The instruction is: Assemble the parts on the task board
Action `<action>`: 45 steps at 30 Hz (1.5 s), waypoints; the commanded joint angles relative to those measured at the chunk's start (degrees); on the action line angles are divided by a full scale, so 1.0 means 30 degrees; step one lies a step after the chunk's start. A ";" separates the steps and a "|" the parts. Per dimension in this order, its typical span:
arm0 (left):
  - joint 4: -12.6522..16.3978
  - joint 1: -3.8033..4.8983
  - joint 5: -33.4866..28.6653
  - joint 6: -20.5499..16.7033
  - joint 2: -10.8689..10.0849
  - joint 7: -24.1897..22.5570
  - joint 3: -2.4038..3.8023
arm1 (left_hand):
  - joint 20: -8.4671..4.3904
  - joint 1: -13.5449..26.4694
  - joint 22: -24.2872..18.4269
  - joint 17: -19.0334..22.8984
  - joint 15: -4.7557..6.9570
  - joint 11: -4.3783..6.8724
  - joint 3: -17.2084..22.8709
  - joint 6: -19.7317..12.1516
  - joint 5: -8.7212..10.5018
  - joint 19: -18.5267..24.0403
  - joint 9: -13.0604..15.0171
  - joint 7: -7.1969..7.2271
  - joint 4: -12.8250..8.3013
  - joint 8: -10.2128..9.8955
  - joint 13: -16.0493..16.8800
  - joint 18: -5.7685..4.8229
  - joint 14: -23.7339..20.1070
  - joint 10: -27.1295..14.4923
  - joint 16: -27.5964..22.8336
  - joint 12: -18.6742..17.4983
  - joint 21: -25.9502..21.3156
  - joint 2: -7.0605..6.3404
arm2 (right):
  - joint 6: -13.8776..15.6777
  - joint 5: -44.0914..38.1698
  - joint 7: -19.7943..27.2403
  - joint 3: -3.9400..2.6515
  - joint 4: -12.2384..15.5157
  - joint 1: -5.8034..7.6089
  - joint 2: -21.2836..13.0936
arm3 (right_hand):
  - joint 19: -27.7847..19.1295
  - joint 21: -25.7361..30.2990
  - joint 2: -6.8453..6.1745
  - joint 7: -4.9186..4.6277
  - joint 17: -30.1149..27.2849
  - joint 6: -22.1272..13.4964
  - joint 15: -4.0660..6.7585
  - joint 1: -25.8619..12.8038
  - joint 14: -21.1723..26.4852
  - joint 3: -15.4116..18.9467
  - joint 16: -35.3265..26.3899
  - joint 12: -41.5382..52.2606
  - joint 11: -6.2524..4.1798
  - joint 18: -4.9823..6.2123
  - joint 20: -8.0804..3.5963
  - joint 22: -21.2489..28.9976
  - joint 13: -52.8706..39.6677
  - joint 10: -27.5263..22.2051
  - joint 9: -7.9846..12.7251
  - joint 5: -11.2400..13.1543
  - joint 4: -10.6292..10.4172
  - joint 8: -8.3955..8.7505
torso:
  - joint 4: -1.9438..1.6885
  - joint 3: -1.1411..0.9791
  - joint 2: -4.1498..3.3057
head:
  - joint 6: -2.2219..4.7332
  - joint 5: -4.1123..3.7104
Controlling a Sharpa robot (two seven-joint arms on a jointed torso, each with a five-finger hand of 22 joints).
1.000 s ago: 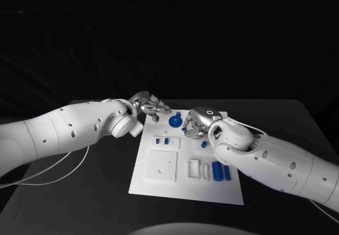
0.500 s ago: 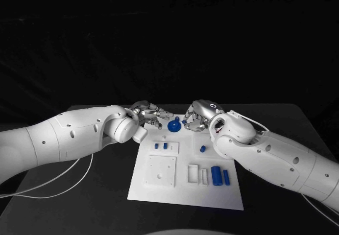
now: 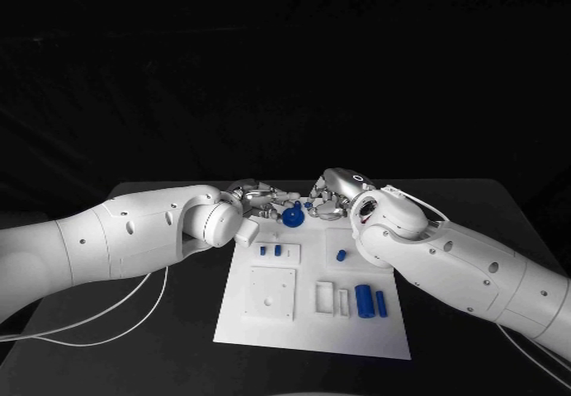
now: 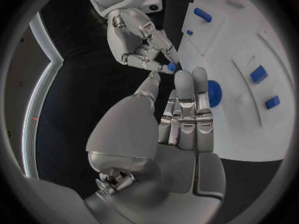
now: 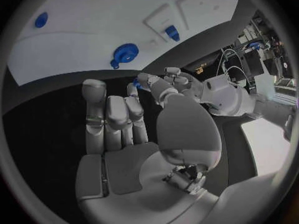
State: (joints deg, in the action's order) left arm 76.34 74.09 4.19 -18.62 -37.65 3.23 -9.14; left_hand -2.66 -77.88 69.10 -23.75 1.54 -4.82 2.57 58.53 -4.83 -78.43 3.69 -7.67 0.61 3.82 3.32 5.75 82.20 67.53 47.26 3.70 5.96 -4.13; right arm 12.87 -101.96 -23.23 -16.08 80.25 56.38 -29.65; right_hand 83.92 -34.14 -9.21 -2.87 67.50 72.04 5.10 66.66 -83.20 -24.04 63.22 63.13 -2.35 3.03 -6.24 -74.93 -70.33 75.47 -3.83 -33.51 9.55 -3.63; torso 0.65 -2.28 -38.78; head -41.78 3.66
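While both hands are brought together at the far end of the task board [image 3: 312, 330], a small blue part [image 4: 171, 66] is seen pinched in the fingertips of the right hand [image 3: 334, 195], close to the left hand's [image 3: 258, 198] thumb tip. The left hand isn't gripping it too. Just beside the hands, a blue gear [image 3: 291, 216] is found on the board. Further toward the robot, more blue pieces [image 3: 365, 300] are laid out in the board's slots. All of it is carried by the black tabletop [image 3: 143, 346].
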 commanded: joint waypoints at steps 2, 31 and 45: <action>0.0090 0.0005 -0.1945 -0.1122 0.0200 -0.0815 0.0001 | 0.0072 -0.0022 -0.0056 0.0017 -0.0017 0.0054 -0.0073 -0.0082 0.0075 -0.0132 0.0024 0.0016 0.0065 0.0001 0.0032 -0.0045 0.0136 -0.0079 -0.0082 -0.0081 -0.0072 -0.0159 | -0.0419 0.0303 0.0007 -0.0029 -0.0041 -0.0011 0.0121 | 0.0714 0.0042 -0.0155 0.0001 0.0017 0.0070 0.0054 0.0093 -0.0079 0.0044 0.0032 -0.0064 -0.0001 0.0240 -0.0093 -0.1188 -0.0016 0.0137 -0.0017 0.0089 -0.0038 0.0009 | -0.0003 0.0026 -0.0005 | 0.0027 0.0002; 0.0374 -0.0030 -0.1060 -0.2566 0.0561 0.1772 -0.0021 | 0.0047 -0.0087 -0.0296 -0.0047 -0.0012 0.0075 -0.0115 0.0079 0.0565 -0.0002 0.0032 0.0066 0.0889 0.0001 0.0038 -0.0129 0.0039 -0.0070 -0.0124 -0.0073 0.0139 -0.0644 | -0.0522 0.0440 -0.0069 -0.0190 -0.0235 -0.0011 0.0286 | 0.0716 0.0107 -0.0153 0.0000 0.0010 0.0055 0.0058 0.0108 -0.0077 0.0068 -0.0014 -0.0102 -0.0002 0.0245 -0.0096 -0.1178 -0.0020 0.0128 -0.0015 0.0093 -0.0082 0.0010 | -0.0008 0.0033 -0.0008 | -0.0055 -0.0010; 0.0396 -0.0045 -0.1290 -0.1965 0.0702 0.1442 -0.0018 | 0.0059 -0.0124 -0.0419 0.0125 -0.0005 0.0073 -0.0055 0.0232 0.0462 0.0060 0.0029 0.0097 0.0654 -0.0002 0.0033 -0.0113 0.0130 -0.0120 -0.0430 -0.0078 0.0168 -0.0419 | -0.0692 0.0509 -0.0015 -0.0193 -0.0545 -0.0008 0.0506 | 0.0716 0.0107 -0.0153 0.0000 0.0010 0.0055 0.0058 0.0108 -0.0077 0.0068 -0.0014 -0.0102 -0.0002 0.0245 -0.0096 -0.1178 -0.0020 0.0128 -0.0015 0.0093 -0.0082 0.0010 | -0.0030 0.0032 0.0000 | -0.0071 -0.0002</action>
State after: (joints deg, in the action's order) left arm 77.37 73.97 0.46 -25.62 -35.71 8.14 -9.24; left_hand -2.45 -78.17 67.81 -23.45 1.54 -4.69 2.41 58.83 -3.31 -78.63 3.73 -7.37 2.83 3.82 3.36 5.74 82.19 67.43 45.95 3.70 6.19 -5.35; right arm 11.68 -100.40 -23.44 -16.63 78.65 56.38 -28.21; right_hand 83.92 -34.12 -9.21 -2.87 67.48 72.03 5.09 66.66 -83.19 -24.04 63.22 63.12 -2.34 3.03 -6.23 -74.93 -70.32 75.46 -3.83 -33.51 9.56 -3.58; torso 0.61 -2.17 -38.79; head -42.03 3.65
